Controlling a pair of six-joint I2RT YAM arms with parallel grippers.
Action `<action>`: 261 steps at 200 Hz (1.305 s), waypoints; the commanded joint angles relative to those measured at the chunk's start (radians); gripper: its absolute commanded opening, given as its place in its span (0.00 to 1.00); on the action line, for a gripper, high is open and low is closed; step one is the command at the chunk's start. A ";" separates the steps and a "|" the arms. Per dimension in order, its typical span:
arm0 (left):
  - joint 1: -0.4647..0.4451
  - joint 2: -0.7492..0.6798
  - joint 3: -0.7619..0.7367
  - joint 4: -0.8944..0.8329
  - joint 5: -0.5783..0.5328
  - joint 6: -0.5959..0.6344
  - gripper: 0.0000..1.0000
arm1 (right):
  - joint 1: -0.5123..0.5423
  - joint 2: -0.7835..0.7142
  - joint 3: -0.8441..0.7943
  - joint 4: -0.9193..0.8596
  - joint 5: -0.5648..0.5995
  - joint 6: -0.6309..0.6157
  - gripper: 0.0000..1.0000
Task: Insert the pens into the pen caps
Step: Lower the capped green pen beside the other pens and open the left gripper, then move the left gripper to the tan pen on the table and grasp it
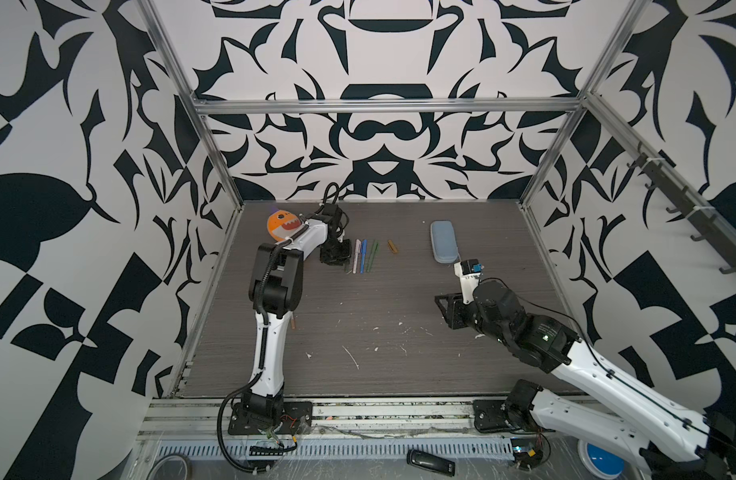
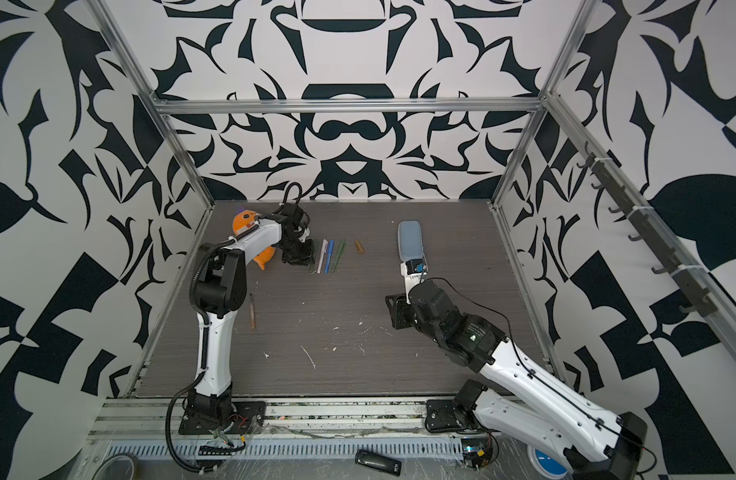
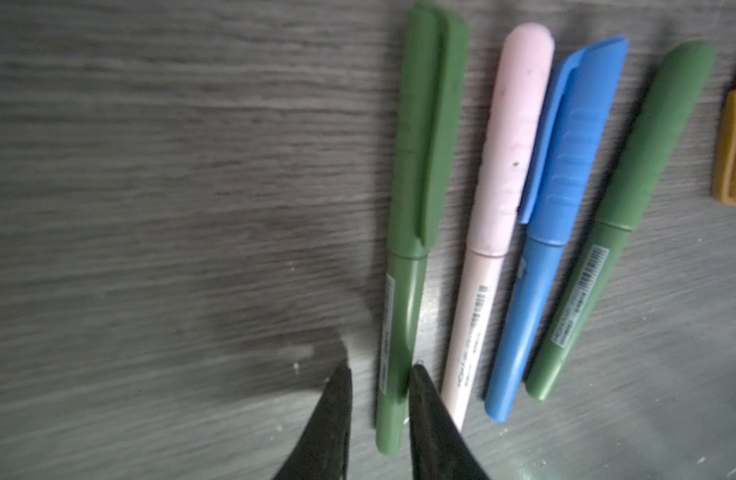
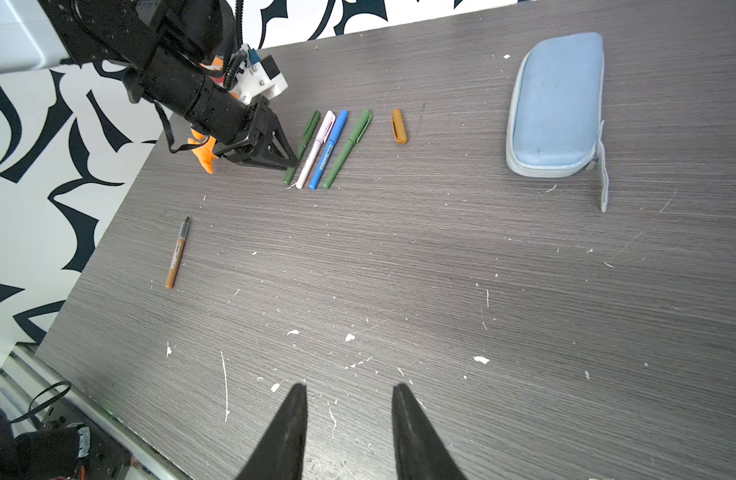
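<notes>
Black-and-white patterned walls enclose a grey wood-grain bench. Four capped pens lie side by side toward the back left: a green pen, a pink pen, a blue pen and a second green pen. The left fingers straddle the bare end of the first green pen. They are slightly parted and not gripping, and the pen lies flat on the bench. An orange-brown cap lies alone to the right of the row. An uncapped orange-brown pen lies near the bench's left edge, well apart from its cap. The right fingers hover open and empty in front of a pale blue case.
</notes>
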State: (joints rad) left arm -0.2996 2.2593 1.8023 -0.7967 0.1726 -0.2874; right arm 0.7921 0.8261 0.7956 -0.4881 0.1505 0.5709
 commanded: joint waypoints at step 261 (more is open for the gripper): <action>0.211 -0.814 -0.958 0.121 -0.304 -0.202 0.31 | -0.004 0.017 -0.022 0.071 -0.176 0.047 0.27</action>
State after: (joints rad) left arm -0.1043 1.4349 0.8211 -0.6815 -0.0750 -0.4896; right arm 0.7914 0.8764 0.7956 -0.4427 -0.0158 0.6006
